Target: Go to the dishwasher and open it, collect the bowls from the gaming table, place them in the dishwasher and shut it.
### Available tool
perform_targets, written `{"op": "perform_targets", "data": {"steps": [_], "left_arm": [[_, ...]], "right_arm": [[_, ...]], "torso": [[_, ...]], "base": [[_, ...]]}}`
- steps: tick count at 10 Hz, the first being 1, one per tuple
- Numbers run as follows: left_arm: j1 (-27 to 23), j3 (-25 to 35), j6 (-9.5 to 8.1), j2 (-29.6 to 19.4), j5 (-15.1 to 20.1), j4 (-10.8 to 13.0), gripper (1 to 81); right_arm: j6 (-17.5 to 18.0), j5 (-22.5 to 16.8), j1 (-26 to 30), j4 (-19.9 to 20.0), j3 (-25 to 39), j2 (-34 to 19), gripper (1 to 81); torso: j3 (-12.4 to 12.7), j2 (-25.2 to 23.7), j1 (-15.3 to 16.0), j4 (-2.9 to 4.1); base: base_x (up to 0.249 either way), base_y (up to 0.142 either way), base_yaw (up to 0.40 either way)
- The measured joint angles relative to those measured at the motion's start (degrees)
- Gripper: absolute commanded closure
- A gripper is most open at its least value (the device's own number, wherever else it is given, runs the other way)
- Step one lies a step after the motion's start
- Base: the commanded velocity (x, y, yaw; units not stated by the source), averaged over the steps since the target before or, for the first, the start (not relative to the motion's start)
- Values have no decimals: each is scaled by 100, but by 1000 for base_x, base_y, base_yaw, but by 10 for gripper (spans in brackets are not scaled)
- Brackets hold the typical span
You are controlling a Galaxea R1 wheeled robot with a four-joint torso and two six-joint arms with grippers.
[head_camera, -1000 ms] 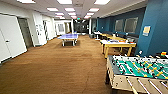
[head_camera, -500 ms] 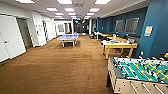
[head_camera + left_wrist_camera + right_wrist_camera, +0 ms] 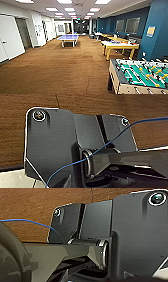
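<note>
The robot stands on a brown carpet (image 3: pixel 57 67) in a long games room, with a table-football table (image 3: pixel 140 75) near on the right, a yellow-legged table (image 3: pixel 120 46) with a white top farther along the right side by the blue wall (image 3: pixel 157 32), and a blue table-tennis table (image 3: pixel 68 38) far down the middle. The gaming table may be that long white-topped one on the right; small items lie on it, but whether they are the bowls cannot be told at this range. The dishwasher lies somewhere outside this part of the room. Both wrist views look down over robot hardware at the carpet, and the state of either gripper's jaws cannot be told. Risk: the near corner of the table-football table lies close to the robot's right side, so a tight turn to the right could clip it. A second risk is mistaking another table for the target.
</note>
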Motion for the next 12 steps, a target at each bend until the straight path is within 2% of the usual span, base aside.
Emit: {"op": "perform_targets", "data": {"steps": [12], "left_arm": [[15, 2, 0, 5, 0, 0, 10]], "right_arm": [[0, 2, 2, -5, -5, 0, 10]], "torso": [[0, 0, 0, 0]], "base": [[189, 0, 0]]}}
